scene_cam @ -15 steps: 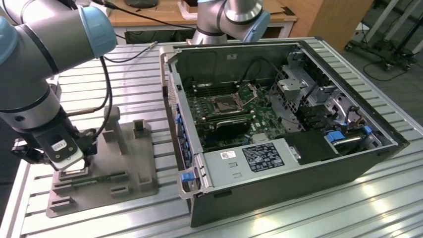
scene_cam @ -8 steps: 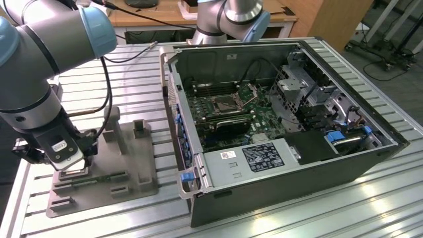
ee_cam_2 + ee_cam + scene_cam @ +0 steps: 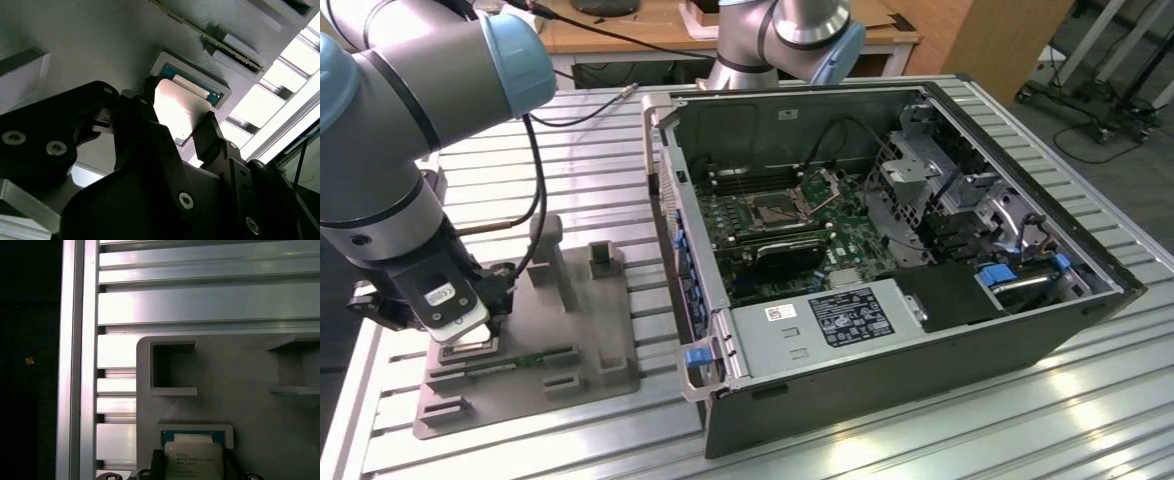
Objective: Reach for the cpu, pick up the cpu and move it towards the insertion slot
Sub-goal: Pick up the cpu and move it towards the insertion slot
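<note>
On the grey fixture plate (image 3: 587, 330), a matte moulded slab with square pockets and upright blocks, the cpu (image 3: 194, 462) lies flat in a shallow nest with a raised pale lip. It is one square chip. Its top is smooth silvery metal that glares bright in the second wrist view, and a thin green board edge shows along one side. A few lines of small dark print cross the metal top in the first wrist view.

The gripper (image 3: 178, 109) stands low over this nest. Its two black fingers (image 3: 210, 135) are drawn in against opposite edges of the cpu, with no gap visible on either side, and the chip is not yet lifted out. One narrow green circuit strip (image 3: 520, 358) lies in a long groove of the plate just beside the nest.

The plate rests on a ribbed aluminium table (image 3: 987, 420) of bright parallel slats. Well apart from the plate, toward the exterior view's right, an open dark metal computer case (image 3: 881, 370) holds the insertion slot (image 3: 774, 210), a square silver frame with a dark centre on the green board. Two stickers, one white and one black, sit on the box near the case's front wall.
</note>
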Robot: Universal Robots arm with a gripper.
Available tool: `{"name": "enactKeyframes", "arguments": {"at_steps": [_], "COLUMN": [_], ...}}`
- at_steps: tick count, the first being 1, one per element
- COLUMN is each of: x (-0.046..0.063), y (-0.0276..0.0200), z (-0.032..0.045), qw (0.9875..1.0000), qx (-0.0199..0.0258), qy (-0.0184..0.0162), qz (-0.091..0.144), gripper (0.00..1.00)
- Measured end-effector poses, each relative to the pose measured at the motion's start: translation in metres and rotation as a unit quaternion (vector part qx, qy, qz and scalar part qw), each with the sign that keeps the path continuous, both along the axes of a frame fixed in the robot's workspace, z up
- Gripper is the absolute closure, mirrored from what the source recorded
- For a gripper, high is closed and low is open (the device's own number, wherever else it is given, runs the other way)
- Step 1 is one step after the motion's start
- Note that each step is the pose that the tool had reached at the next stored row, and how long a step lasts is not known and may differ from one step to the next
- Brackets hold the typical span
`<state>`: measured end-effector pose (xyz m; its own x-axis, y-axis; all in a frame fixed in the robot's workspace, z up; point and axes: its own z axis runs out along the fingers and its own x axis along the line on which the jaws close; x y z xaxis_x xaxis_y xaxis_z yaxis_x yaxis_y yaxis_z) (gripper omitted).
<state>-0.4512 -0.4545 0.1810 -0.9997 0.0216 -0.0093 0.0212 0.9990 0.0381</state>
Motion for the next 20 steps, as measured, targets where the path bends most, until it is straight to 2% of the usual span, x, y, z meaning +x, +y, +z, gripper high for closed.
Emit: {"name": "enactKeyframes", "arguments": {"at_steps": [1, 7, 16, 20], "x": [0.0000, 0.0001, 0.0000, 0.0000], "y": [0.0000, 0.0000, 0.0000, 0.0000], "z": [0.0000, 0.0003, 0.0073, 0.0077], "qw": [1.0000, 1.0000, 1.0000, 1.0000], "qx": [0.0000, -0.0002, -0.0002, -0.0002], "qy": [0.0000, -0.0001, -0.0001, 0.0000], "qz": [0.000, 0.000, 0.000, 0.000], "gripper": [0.46, 0.46, 0.46, 0.46]}}
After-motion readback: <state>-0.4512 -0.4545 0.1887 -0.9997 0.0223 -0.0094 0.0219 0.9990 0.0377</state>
